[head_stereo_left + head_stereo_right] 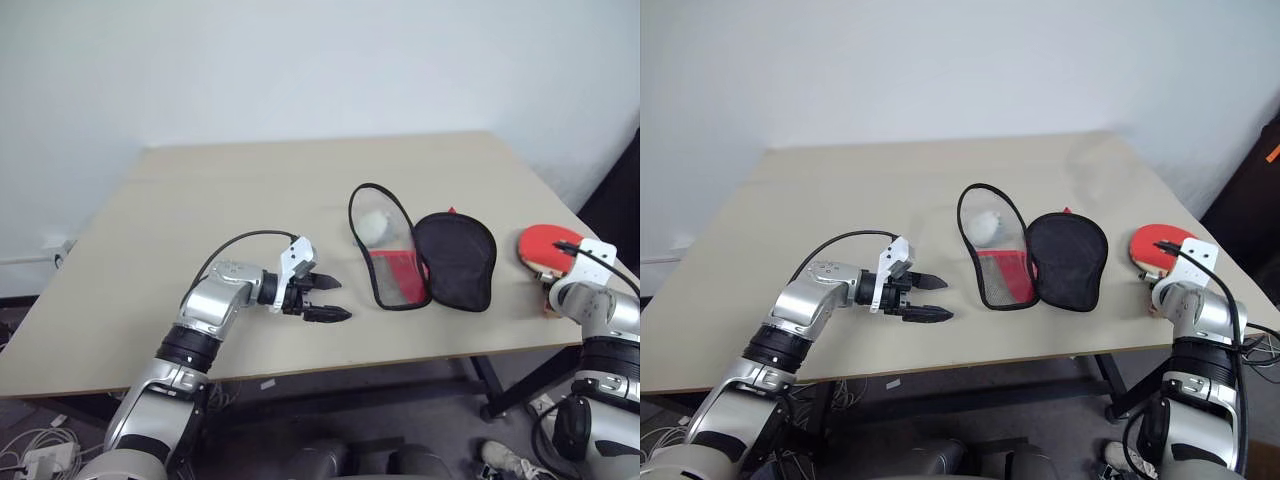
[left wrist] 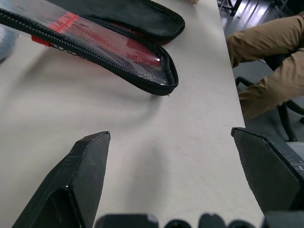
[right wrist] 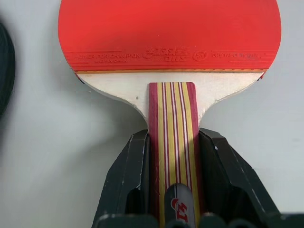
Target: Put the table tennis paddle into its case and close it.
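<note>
Paddle (image 3: 168,35) is lying at tabletop's (image 1: 200,200) right edge, right gripper (image 3: 172,156) jaws clamping its handle. Case (image 1: 420,255) is lying unzipped nearby; left gripper (image 1: 322,298) jaws gaping, empty. Insertion & zipping remaining.

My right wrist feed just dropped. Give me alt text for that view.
The right gripper has its jaws closed on the striped wooden handle of the table tennis paddle, red rubber face up, over the pale table.
</note>
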